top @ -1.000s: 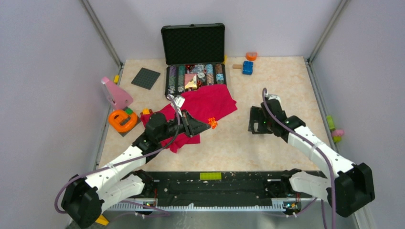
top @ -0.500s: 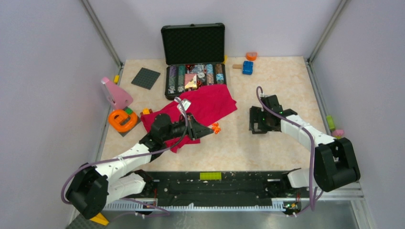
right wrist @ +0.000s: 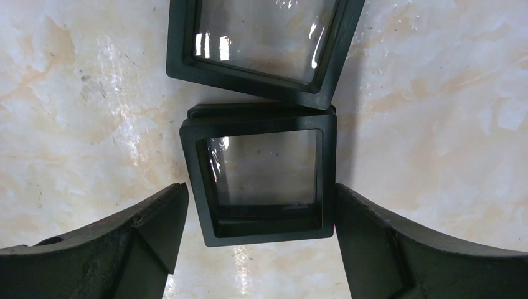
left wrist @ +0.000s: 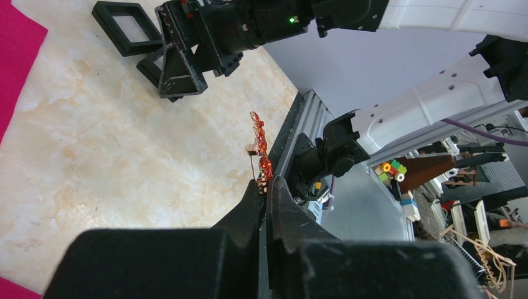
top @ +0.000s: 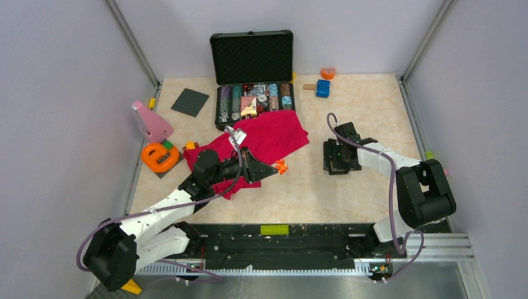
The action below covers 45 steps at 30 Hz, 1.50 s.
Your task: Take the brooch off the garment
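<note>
The brooch [top: 281,166], a tiny orange-red spiky ornament, is pinched at its lower end in my left gripper [top: 274,168], just off the front edge of the red garment [top: 277,134]. In the left wrist view the brooch [left wrist: 261,149] sticks up from the shut fingertips of that gripper [left wrist: 268,187], its thin pin beside it, held above the bare tabletop. A corner of the garment [left wrist: 15,56] shows at far left. My right gripper [top: 335,159] is open, and in the right wrist view [right wrist: 260,190] its fingers straddle a black square frame box [right wrist: 264,174] without gripping it.
A second black frame box [right wrist: 264,43] lies touching the first. An open black case [top: 251,59] stands behind the garment. An orange ring toy [top: 159,157], a pink piece [top: 151,122] and a dark plate [top: 190,101] are at left. Blue [top: 322,88] and orange [top: 327,73] blocks are at the back.
My left gripper has barely moved, still holding the brooch just off the garment's edge. My right arm has folded in, with its gripper staying over the frame boxes.
</note>
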Each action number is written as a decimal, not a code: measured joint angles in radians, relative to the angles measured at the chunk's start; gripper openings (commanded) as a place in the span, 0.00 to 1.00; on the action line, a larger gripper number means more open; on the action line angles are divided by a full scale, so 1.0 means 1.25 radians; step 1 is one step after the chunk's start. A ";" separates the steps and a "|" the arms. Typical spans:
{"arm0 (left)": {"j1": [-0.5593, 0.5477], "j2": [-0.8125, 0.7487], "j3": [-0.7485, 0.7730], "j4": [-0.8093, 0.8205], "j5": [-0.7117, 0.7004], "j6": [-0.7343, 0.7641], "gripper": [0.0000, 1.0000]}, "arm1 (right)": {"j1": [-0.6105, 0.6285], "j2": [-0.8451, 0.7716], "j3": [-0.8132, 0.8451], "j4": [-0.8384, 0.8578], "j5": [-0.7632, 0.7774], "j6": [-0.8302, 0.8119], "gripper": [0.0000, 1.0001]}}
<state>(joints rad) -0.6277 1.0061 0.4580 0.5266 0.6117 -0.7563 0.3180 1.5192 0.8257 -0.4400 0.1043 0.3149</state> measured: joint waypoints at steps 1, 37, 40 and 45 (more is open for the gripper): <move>0.000 -0.003 0.000 -0.001 -0.001 0.001 0.00 | 0.000 0.000 0.000 0.001 0.002 0.001 0.85; -0.002 0.276 0.059 0.010 0.065 -0.026 0.00 | 0.038 -0.243 -0.097 0.060 -0.341 0.035 0.62; -0.002 0.286 0.070 0.026 0.071 -0.041 0.00 | 0.056 -0.267 -0.103 0.065 -0.362 0.042 0.61; -0.002 0.319 0.086 0.063 0.083 -0.070 0.00 | 0.073 -0.283 -0.105 0.081 -0.385 0.052 0.61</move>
<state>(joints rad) -0.6300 1.4048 0.5652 0.6056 0.7151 -0.8440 0.4095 1.1660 0.6949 -0.3393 -0.3775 0.3794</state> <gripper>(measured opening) 0.034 0.703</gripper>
